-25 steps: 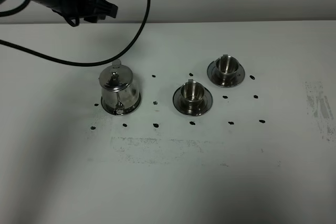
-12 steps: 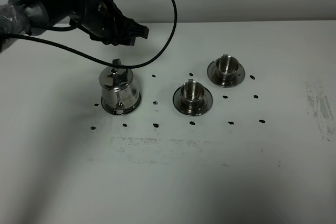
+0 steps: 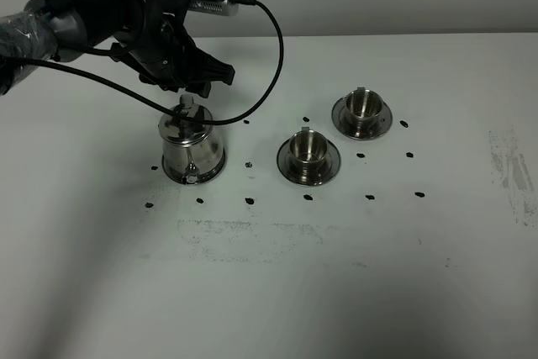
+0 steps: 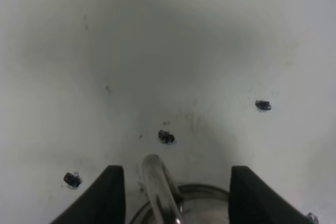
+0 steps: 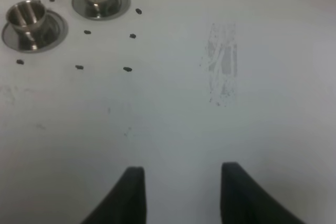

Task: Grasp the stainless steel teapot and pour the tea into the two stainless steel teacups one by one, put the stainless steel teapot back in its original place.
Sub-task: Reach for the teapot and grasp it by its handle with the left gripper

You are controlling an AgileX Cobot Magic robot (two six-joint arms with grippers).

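Observation:
The stainless steel teapot (image 3: 192, 147) stands upright in its original place (image 3: 211, 173), left of the middle of the white table. My left gripper (image 3: 206, 83) hovers just behind and above the pot's lid. In the left wrist view it (image 4: 177, 171) is open, its black fingers (image 4: 107, 195) on either side of the pot's curved steel handle (image 4: 157, 184) without touching it. The two stainless steel teacups sit on saucers, one near the middle (image 3: 308, 150) and one farther back right (image 3: 363, 109). My right gripper (image 5: 181, 174) is open over bare table.
Small black marks (image 3: 250, 200) dot the table around the pot and cups. A black cable (image 3: 273, 48) loops from the left arm above the pot. A scuffed patch (image 3: 508, 166) lies at the far right. Both cups (image 5: 32, 17) also show in the right wrist view.
The left arm has swung in from the upper left and come down towards the teapot, ending just over its handle. The pot, the cups and the right gripper have not moved.

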